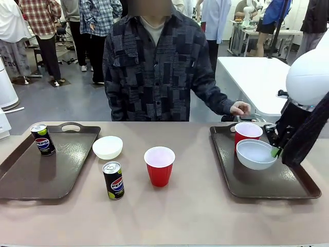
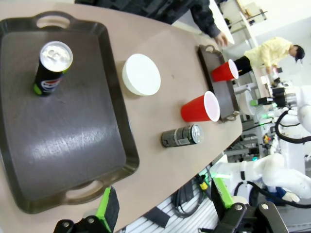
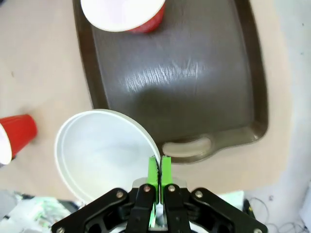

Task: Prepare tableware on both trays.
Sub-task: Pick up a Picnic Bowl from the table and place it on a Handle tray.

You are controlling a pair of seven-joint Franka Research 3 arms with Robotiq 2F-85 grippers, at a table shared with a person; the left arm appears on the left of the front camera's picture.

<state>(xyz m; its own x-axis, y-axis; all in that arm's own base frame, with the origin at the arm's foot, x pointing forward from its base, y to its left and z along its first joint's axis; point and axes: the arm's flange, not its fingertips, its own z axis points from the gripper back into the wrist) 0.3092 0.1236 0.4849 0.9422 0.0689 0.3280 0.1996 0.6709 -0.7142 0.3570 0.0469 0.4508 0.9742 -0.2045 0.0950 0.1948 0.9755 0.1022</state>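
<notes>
At the right tray (image 1: 288,186) — pinching a bowl (image 1: 255,154) by the rim with the right end effector (image 1: 276,148), to set it down. Left end effector (image 2: 164,201) open, empty.

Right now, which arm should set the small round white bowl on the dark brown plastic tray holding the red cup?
Right. The right gripper is shut on the bowl's rim at that tray; the open left gripper hangs clear of the other tray.

The table (image 1: 205,216) holds left tray (image 1: 31,175), right tray (image 1: 267,184), bowl (image 1: 107,146), can (image 1: 113,180) and cup (image 1: 159,165).
</notes>
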